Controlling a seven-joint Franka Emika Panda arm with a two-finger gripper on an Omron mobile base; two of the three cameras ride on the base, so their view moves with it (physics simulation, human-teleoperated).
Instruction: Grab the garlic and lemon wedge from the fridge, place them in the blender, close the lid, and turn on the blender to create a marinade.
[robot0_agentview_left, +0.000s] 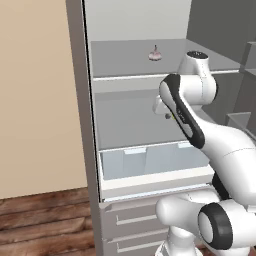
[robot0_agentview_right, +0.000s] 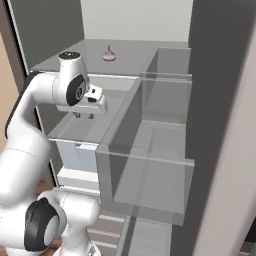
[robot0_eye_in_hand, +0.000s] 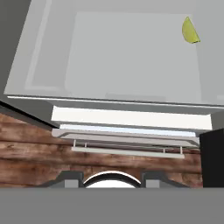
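The fridge stands open. The garlic, a tiny pinkish-white bulb, sits on its upper shelf toward the back. My gripper hangs over the middle shelf, one level below the garlic, pointing down. Its fingers are apart with nothing between them. A yellow lemon wedge lies on the pale shelf at the upper right of the hand view, well away from the fingertips. The blender and the lid are out of view.
Clear door bins jut out on the right, close to the hand. Translucent bluish drawers sit under the middle shelf, with grey drawer fronts below. Wooden floor and a beige wall lie to the left.
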